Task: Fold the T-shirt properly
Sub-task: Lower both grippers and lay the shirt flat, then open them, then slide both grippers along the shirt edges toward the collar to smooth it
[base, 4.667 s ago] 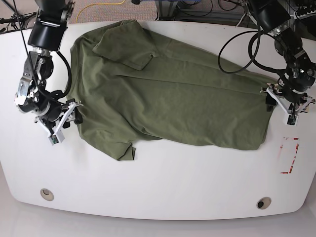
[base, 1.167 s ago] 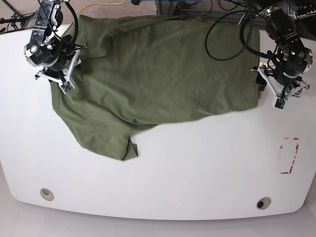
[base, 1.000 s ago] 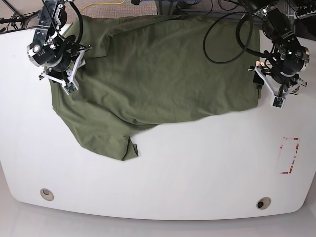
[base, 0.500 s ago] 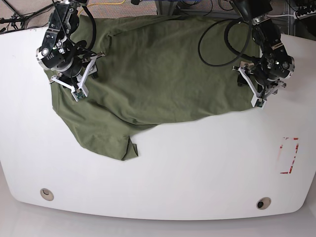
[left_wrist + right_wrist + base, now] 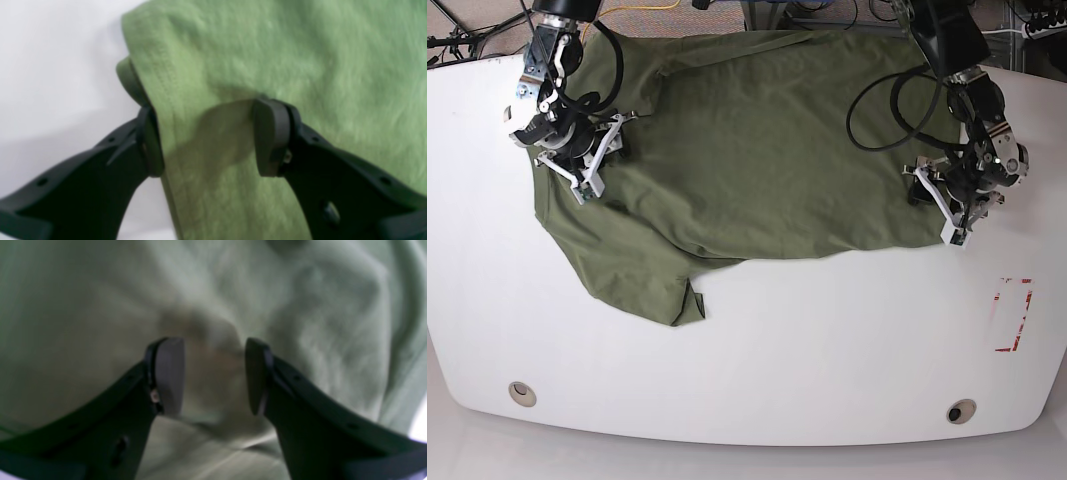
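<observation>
White table fills my base view, with the T-shirt spread across its far half, a sleeve hanging toward 7 o'clock. My left wrist view shows the left gripper with its fingers spread, straddling the shirt's hemmed edge. My right wrist view shows the right gripper parted over wrinkled cloth at 12 o'clock.

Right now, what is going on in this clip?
A two-armed robot is working an olive T-shirt spread on the white table. The left claw is open, straddling the shirt's hemmed edge. The right claw is open above bunched fabric at the other side. Nothing is gripped, and no neat fold shows yet.
</observation>
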`<state>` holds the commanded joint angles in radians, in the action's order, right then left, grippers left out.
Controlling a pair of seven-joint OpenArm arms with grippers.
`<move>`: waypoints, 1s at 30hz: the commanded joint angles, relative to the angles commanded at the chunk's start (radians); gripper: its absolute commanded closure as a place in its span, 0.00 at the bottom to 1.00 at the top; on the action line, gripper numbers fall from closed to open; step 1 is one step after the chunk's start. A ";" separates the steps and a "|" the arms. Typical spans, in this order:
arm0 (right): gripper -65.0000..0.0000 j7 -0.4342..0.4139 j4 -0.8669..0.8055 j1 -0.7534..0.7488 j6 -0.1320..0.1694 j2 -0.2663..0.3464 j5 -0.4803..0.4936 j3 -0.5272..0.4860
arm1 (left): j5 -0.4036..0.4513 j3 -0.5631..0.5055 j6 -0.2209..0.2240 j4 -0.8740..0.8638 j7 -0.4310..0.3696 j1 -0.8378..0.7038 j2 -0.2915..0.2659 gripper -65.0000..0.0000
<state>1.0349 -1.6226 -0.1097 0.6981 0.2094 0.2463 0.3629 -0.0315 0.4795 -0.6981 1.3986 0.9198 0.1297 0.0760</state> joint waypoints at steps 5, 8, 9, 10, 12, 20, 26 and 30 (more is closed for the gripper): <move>0.58 -0.066 0.100 0.044 0.000 0.029 0.000 -0.025 | 0.002 -0.002 0.000 -0.094 -0.015 0.057 0.041 0.45; 0.58 -0.086 0.153 0.081 0.000 0.048 0.000 -0.028 | 0.002 -0.002 0.000 -0.147 -0.034 0.097 0.044 0.45; 0.58 -0.086 0.169 0.098 0.000 0.052 0.000 -0.028 | 0.002 -0.002 0.000 -0.163 -0.046 0.107 0.044 0.45; 0.58 -0.087 0.178 0.109 0.000 0.055 0.000 -0.028 | 0.002 -0.002 0.000 -0.170 -0.054 0.112 0.046 0.45; 0.58 -0.089 0.206 0.137 0.000 0.061 0.000 -0.028 | 0.002 -0.002 0.000 -0.195 -0.080 0.129 0.064 0.45; 0.58 -0.087 0.239 0.203 0.000 0.063 0.000 -0.029 | 0.002 -0.003 0.000 -0.301 -0.132 0.204 0.083 0.45; 0.58 -0.084 0.152 0.198 0.000 0.058 0.009 -0.028 | -0.005 -0.003 0.000 -0.321 -0.127 0.252 0.104 0.45; 0.57 -0.037 0.035 0.180 0.000 0.049 0.011 -0.021 | -0.005 -0.003 0.000 -0.304 -0.114 0.276 0.107 0.45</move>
<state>0.9981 -1.5873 0.0698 0.6981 0.2585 0.2570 0.3414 -0.0361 0.4764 -0.6981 1.0948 0.8063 0.4058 0.1834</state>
